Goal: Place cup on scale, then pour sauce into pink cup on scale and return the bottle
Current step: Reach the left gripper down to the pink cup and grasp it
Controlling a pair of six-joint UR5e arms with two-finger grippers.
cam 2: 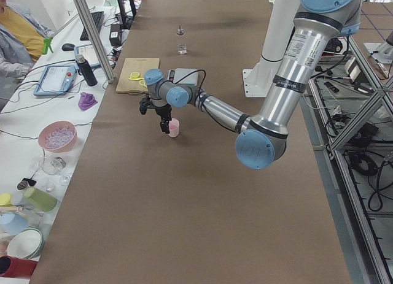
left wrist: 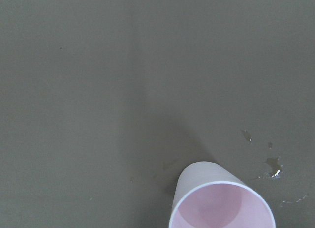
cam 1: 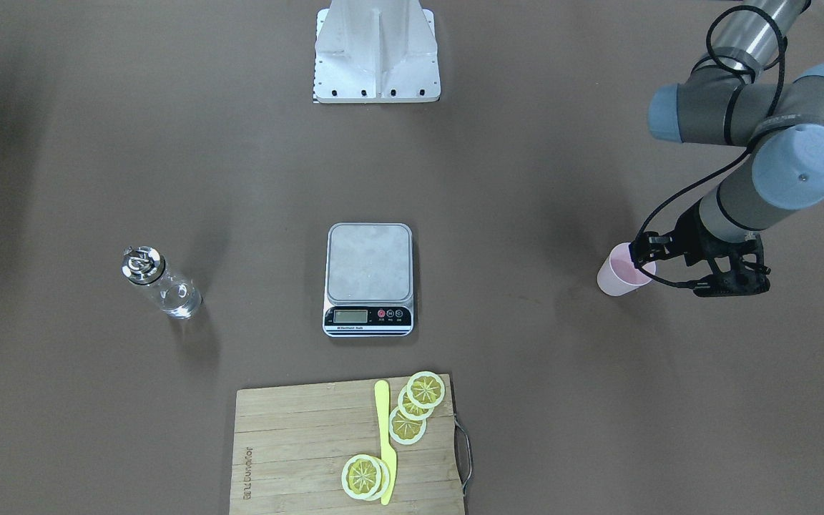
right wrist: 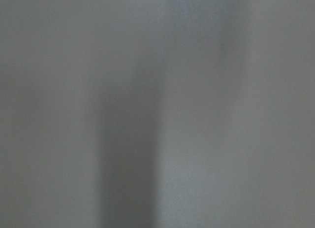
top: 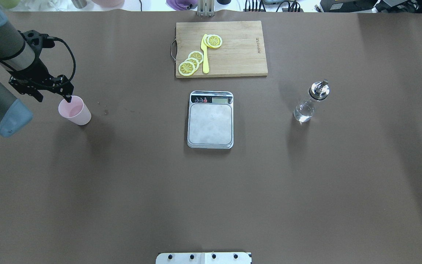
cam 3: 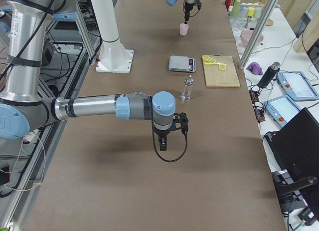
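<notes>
Front-facing: the left gripper [cam 1: 643,259] meets the rim of the upright pink cup [cam 1: 619,273], which stands on the table [cam 1: 526,343] well apart from the scale [cam 1: 369,268]. I cannot tell whether the gripper is pinching the cup.

Overhead: the scale lies to the cup's right, with the bottle [top: 309,104] beyond it.

Right side: the right gripper [cam 3: 162,141] hangs over bare table, and I cannot tell how wide it is.

A: Surface?
B: Brown table [top: 123,183]; scale [top: 210,119] at centre; cup [top: 74,110] upright, well off toward robot's left; bottle [top: 308,106] upright toward robot's right.
A: Else?
B: Cutting board [top: 240,55] beyond scale; wet spots [left wrist: 273,164] near cup.
</notes>
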